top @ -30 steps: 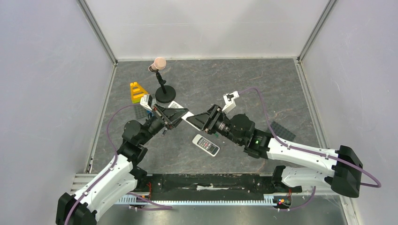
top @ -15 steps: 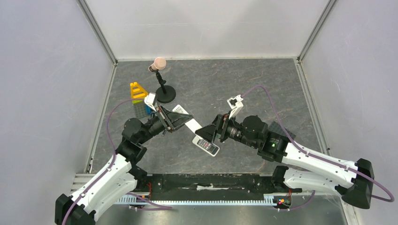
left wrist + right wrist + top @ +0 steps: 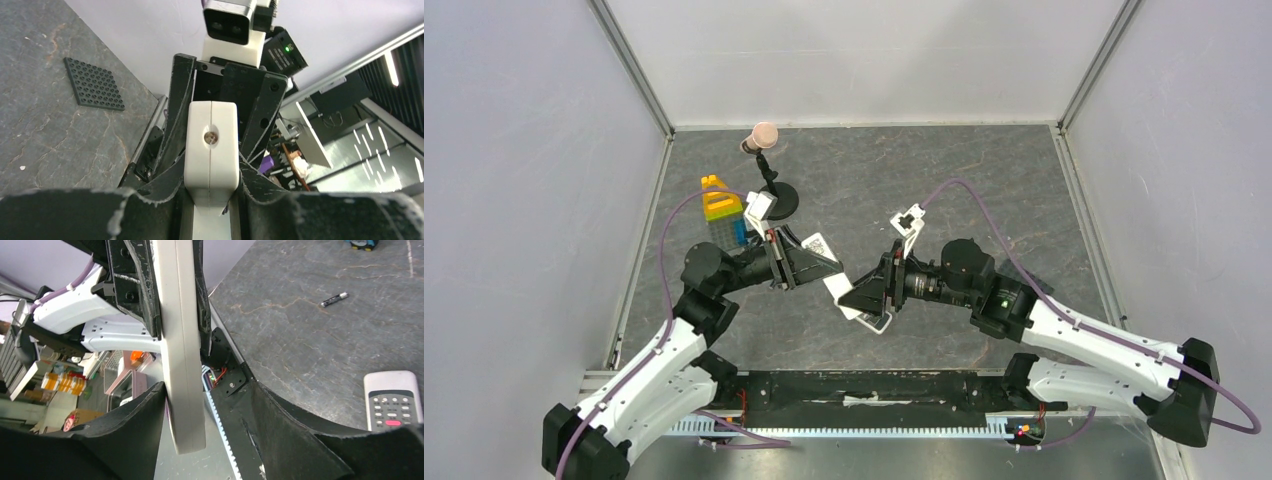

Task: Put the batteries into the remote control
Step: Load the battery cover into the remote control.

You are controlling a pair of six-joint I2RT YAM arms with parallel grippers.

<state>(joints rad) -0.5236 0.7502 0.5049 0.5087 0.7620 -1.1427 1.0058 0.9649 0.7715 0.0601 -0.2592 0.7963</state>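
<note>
Left gripper [image 3: 824,268] clamps a slim white plastic remote [image 3: 211,145]; right gripper [image 3: 206,390] straddles it, unclenched. Short grey-faced remote [image 3: 392,400] and thin dark battery [image 3: 334,299] lie apart, nothing loaded.

The middle of the tabletop [image 3: 984,180] is crowded. The left gripper [image 3: 821,266] and right gripper [image 3: 852,298] meet there around a long white remote [image 3: 835,285] held off the surface, and the remote control [image 3: 392,402] lies just under the right gripper. At far left a black stand [image 3: 776,200] and a coloured block stack [image 3: 721,215] stand close together, narrowing passage. The far right stretch lies open. A flat studded plate [image 3: 95,85] lies by the right arm [image 3: 1074,330].
</note>
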